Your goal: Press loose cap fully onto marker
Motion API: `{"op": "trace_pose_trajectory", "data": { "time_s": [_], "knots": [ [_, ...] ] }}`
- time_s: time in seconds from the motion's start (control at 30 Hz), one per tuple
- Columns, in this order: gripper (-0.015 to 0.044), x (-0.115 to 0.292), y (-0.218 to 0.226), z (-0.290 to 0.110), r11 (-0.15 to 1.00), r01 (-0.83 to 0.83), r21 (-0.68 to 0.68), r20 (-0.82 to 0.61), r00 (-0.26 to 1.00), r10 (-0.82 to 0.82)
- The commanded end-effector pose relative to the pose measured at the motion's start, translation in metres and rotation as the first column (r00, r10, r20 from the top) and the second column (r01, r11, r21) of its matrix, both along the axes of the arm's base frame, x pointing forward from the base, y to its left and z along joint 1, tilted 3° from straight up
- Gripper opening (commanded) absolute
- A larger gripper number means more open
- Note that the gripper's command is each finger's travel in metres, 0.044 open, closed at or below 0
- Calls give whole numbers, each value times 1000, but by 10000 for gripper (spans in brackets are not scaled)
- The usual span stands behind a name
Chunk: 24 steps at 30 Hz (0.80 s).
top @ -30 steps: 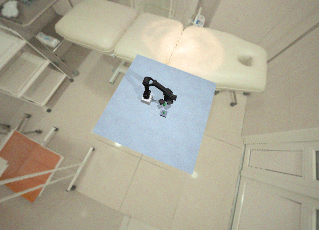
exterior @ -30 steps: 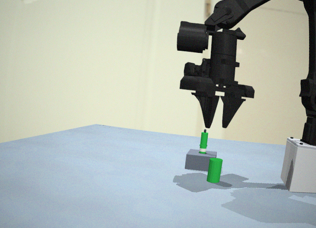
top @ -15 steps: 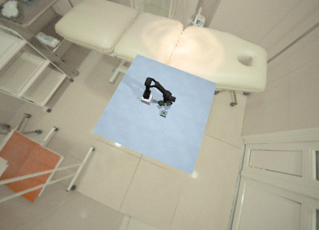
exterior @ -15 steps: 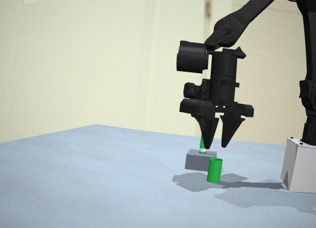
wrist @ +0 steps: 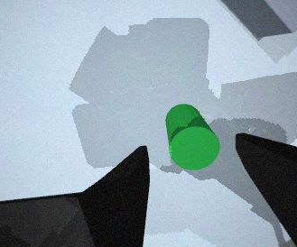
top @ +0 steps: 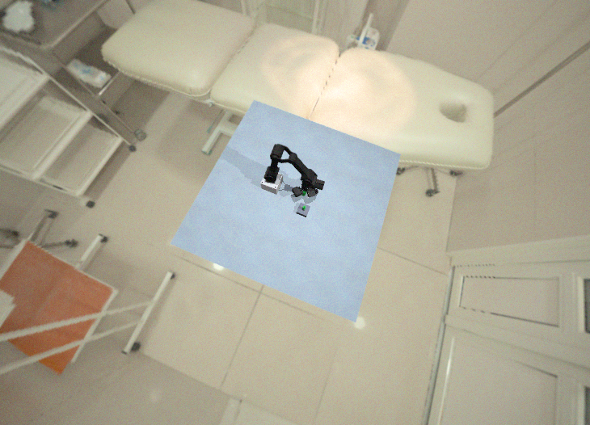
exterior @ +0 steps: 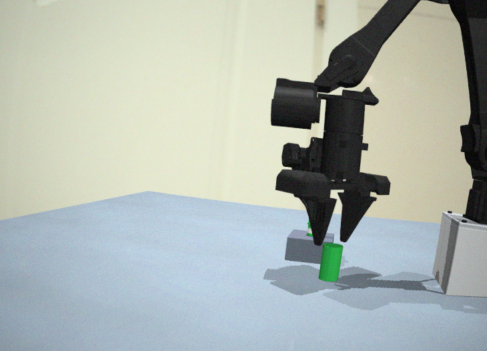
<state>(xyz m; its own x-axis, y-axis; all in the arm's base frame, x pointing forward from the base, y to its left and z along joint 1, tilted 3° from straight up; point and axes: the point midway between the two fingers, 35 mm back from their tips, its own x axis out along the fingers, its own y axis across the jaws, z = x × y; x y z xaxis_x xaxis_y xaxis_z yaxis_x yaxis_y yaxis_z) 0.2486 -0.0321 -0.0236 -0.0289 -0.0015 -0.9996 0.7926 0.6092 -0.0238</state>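
- Black arm bent over the pale blue tabletop (exterior: pixel 117 260), jaws pointing straight down.
- Gripper (exterior: pixel 333 237) poised just above the green cap (exterior: pixel 330 261); jaws apart, nothing between them, tips near the cap's top rim.
- Cap stands upright on the tabletop, loose, just beside the grey holder block (exterior: pixel 301 248).
- Marker (exterior: pixel 309 229) in the block, mostly hidden behind the nearer jaw; only a sliver of green and white shows.
- From the wrist, the cap (wrist: pixel 191 137) lies between the two dark jaws.
- White arm base (exterior: pixel 459 257) stands well to the right.
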Motion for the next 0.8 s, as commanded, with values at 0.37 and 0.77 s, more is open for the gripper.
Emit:
{"op": "trace_pose_trajectory", "data": {
  "time_s": [0.37,0.77],
  "knots": [
    [251,-3,1,-26,1000,-3,4,-5,1000,3],
    [199,-5,1,-39,1000,-3,4,-6,1000,3]
  ]
}}
